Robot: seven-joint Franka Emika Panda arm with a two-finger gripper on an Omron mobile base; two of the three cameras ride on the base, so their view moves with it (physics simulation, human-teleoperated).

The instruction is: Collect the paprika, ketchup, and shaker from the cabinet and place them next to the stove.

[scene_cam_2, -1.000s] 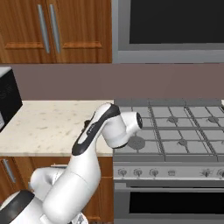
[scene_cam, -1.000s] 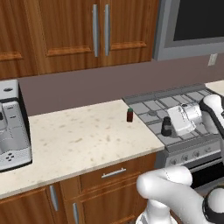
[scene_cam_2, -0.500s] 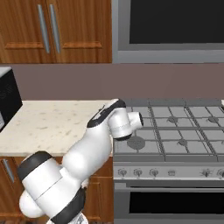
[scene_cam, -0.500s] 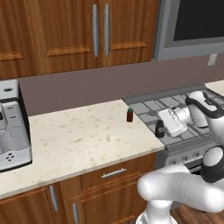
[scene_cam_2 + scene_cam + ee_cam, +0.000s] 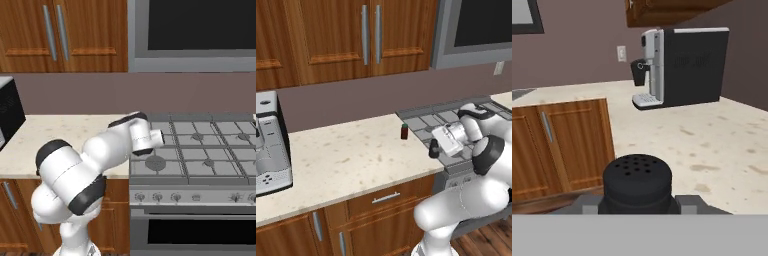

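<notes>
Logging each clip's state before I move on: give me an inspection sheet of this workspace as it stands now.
Surface: speckled beige counter beside the stove.
Job's things: paprika upright on the counter near the stove's edge; shaker held in the gripper; ketchup: nothing seen.
Clutter: coffee machine on the counter.
Grippers: gripper shut on the shaker, at the counter-stove edge.
Cables: nothing seen.
Surroundings: wooden wall cabinets, microwave, wall outlet.

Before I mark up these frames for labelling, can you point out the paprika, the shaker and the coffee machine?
paprika (image 5: 404, 131): left base view, middle of the dark-red jar.
shaker (image 5: 637, 181): hand view, its perforated dark top.
coffee machine (image 5: 684, 65): hand view, its black side panel.
</notes>
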